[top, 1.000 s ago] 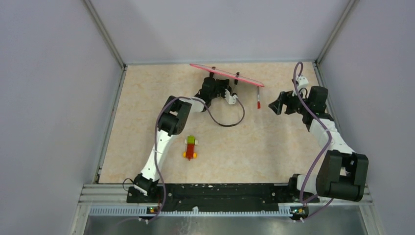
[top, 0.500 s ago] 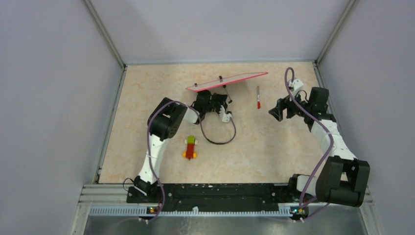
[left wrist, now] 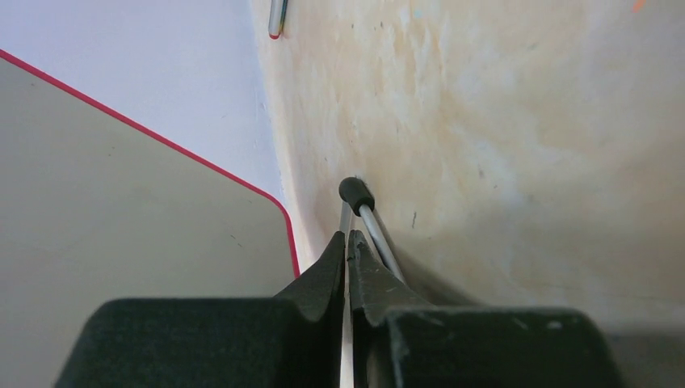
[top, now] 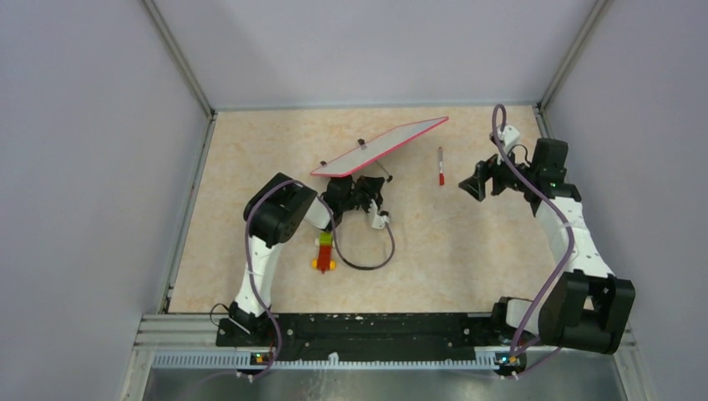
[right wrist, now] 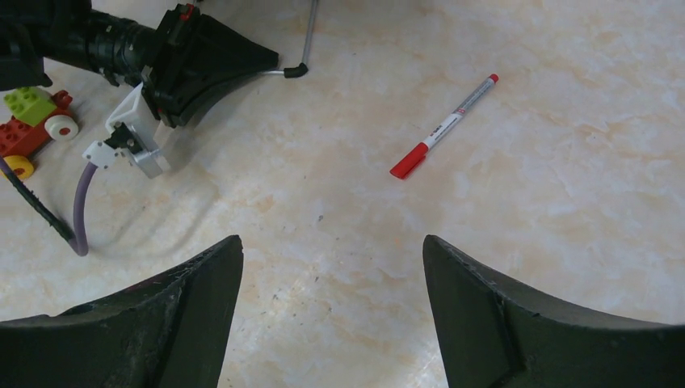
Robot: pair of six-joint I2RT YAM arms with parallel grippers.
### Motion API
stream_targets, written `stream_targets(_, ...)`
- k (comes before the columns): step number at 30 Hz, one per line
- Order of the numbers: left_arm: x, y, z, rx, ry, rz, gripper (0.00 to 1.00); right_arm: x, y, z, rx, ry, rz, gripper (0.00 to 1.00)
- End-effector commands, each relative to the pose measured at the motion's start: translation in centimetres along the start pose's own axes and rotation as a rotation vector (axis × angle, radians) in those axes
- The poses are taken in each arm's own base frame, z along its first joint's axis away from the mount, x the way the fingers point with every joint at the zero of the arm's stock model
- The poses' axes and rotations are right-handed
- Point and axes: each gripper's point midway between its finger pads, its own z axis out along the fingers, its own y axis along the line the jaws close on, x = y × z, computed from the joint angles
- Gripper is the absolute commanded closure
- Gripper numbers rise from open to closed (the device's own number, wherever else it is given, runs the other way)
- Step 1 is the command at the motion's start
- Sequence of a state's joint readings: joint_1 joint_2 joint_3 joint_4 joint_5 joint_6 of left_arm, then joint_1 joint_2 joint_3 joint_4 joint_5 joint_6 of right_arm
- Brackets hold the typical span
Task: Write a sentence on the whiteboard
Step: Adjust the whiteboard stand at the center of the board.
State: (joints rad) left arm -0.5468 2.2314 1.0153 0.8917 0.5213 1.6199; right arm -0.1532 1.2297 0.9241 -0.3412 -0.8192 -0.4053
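The whiteboard, white with a thin red frame, stands tilted at the back of the table, and I see its face at a slant. My left gripper is under it, shut on one thin wire leg. The leg's black cap rests on the table. In the left wrist view the board's blank grey side fills the left. No sentence shows on any side I can see. My right gripper hangs open over bare table, right of the board. A red marker lies ahead of it, untouched.
A small toy car of red, green and yellow bricks sits beside the left arm's elbow. The left arm's purple cable loops over the table below the board. Grey walls enclose the table on three sides.
My left arm has pulled back toward the near side with the board, which swung so its left end came nearer and its right end rose toward the back. The right gripper barely shifted.
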Motion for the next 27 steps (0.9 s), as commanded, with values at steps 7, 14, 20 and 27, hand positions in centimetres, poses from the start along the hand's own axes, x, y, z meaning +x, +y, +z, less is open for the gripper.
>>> stream_targets(7,-2.0,5.2,-2.3,-0.194,0.049,0.007,0.81,-2.9,1.0,-1.2,0.003,-0.081,0.014,0.21)
stream_targets(14,-1.0,7.3,-3.4,-0.255,0.139,0.098,0.92,-2.7,1.6,-1.4,-0.007,-0.096,0.032,0.21)
stream_targets(20,-2.0,7.5,-4.2,-0.224,0.097,0.095,0.93,-2.5,2.0,-1.6,-0.005,-0.098,0.029,0.21)
stream_targets(27,-8.2,3.7,-5.7,-0.030,-0.016,-0.040,0.85,-2.6,2.6,-1.9,-0.007,-0.120,0.059,0.21)
